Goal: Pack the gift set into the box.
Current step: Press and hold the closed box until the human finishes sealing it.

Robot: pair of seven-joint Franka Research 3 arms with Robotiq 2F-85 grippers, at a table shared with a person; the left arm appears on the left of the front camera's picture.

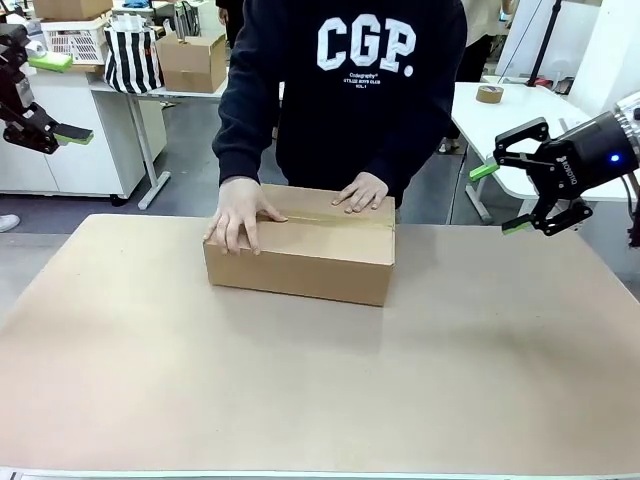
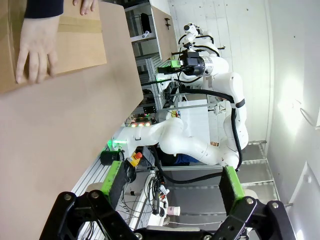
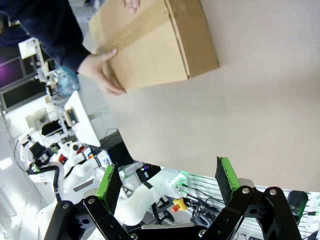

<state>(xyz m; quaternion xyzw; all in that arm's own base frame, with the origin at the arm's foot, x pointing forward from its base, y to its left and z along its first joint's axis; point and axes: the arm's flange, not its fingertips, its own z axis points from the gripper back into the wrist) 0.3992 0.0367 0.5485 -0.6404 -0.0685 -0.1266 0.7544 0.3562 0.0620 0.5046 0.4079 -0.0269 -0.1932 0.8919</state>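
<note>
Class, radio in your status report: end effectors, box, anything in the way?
Left end effector open, empty. Right end effector open, empty, off to the side. Box closed, taped, mid-table. Person's hands flat on its top.

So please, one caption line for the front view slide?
Person's hands press the closed brown cardboard box; both open grippers hover aside.

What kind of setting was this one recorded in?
Most likely a robotics lab or workshop: a second white robot arm on a metal frame, white worktables behind the person, and a stored cardboard box and striped bag in the background.
</note>
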